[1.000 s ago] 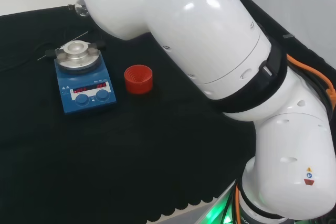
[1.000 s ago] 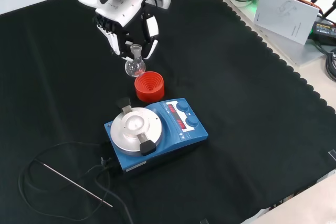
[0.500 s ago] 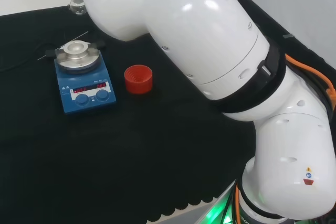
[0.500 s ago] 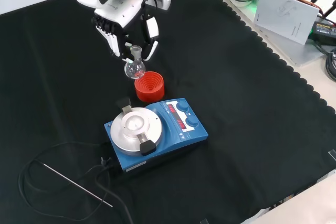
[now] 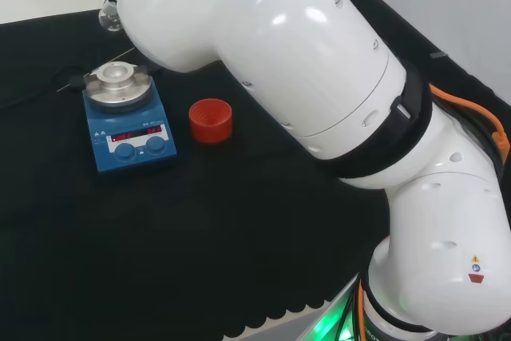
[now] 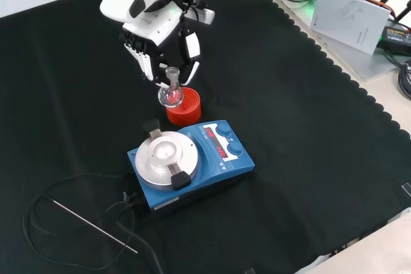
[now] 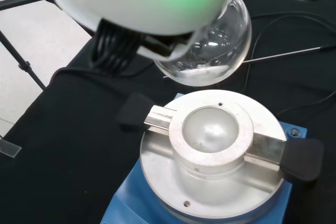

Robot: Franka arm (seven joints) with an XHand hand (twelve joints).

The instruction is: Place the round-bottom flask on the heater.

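Clear round-bottom flask [image 6: 171, 92] upright, above blue heater [image 6: 190, 162]

Above the heater [image 6: 187, 162] the air is open: its round metal bowl [image 7: 211, 133] lies bare, with a clear gap up to the round-bottom flask [image 7: 210, 45] hanging over it. Two black-capped clamps [image 7: 299, 157] jut from the plate's sides. In the front view the red ribbed stand [image 6: 183, 106] sits just behind the heater, and a thin probe with its cable [image 6: 96, 226] lies on the table [image 6: 308, 158] to the heater's left.
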